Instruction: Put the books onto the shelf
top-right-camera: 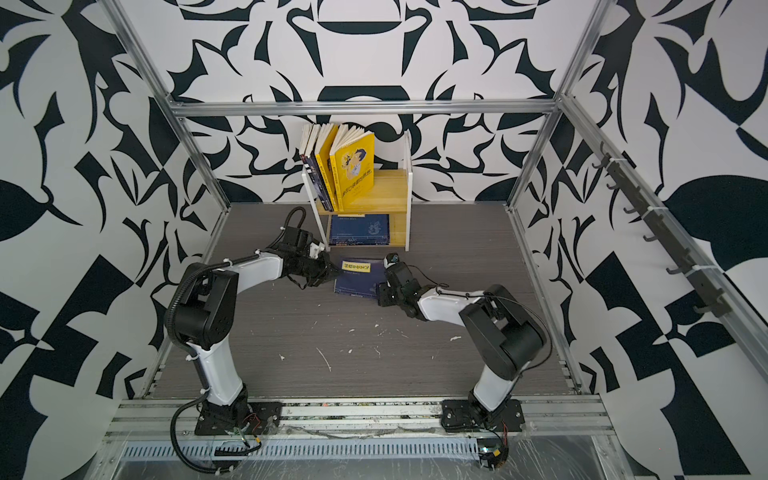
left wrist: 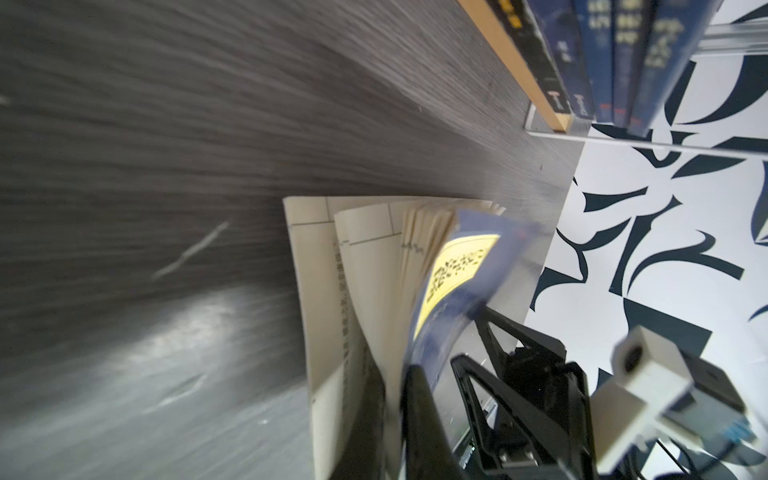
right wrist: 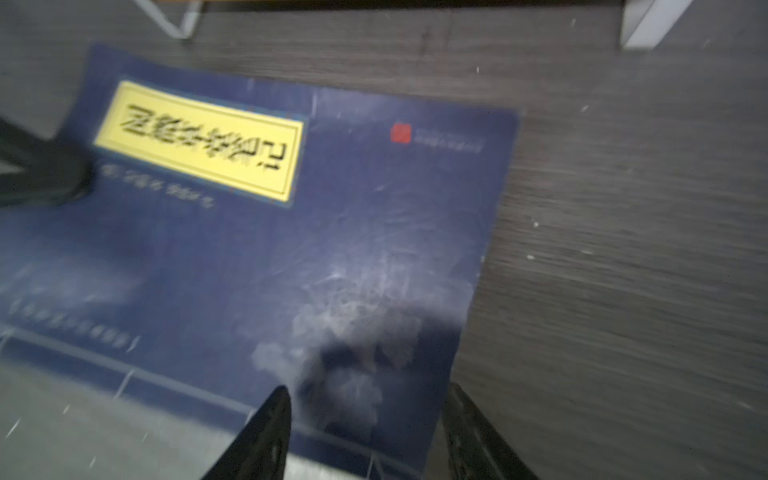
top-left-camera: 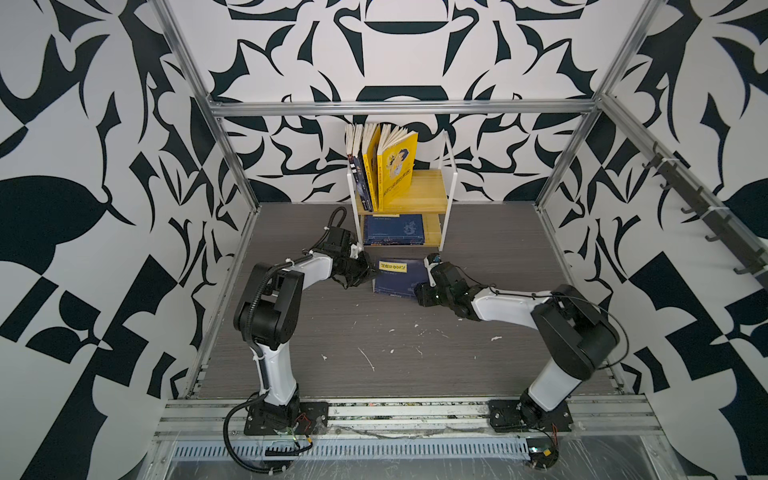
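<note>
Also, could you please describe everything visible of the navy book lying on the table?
The navy book is a thin paperback with a yellow title label, a small red mark and a scuffed cover, lying on the grey table before the shelf. The left gripper clamps its label-side edge, cover raised, pale pages fanning. The right gripper, jaws open, straddles the opposite edge.

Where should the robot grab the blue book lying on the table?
Take the navy book by its left edge beside the yellow label, low from the left. It lies flat, so only an edge can be pinched; the left end effector is shut there.
</note>
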You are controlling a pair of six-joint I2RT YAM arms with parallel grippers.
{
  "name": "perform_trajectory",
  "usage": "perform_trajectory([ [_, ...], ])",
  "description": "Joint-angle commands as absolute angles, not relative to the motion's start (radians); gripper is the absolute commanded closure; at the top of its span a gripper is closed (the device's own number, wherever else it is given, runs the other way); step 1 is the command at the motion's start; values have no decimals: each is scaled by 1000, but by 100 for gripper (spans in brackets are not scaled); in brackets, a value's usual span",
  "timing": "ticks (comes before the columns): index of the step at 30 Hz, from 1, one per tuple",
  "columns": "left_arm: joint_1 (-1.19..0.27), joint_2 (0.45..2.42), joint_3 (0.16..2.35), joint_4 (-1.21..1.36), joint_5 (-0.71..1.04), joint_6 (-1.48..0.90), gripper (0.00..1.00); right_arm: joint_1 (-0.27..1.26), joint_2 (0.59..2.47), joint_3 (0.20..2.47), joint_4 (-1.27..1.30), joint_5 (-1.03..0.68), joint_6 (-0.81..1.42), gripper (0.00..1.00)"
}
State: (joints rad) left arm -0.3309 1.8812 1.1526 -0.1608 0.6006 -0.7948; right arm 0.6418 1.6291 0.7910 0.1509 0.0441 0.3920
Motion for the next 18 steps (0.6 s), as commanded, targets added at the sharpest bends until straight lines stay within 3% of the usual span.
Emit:
perform_trajectory([
  [1, -334, 1832, 1143, -167, 627, -804, 100, 652, 1513, 770, 119, 76, 253, 38],
  [11, -336, 1819, 1146, -173, 639, -823, 100, 740, 1323, 634, 239, 123, -118, 38],
  [18, -335, 1809, 1147, -181, 641, -830, 100, 840, 1486, 619, 424, 153, -351, 36],
])
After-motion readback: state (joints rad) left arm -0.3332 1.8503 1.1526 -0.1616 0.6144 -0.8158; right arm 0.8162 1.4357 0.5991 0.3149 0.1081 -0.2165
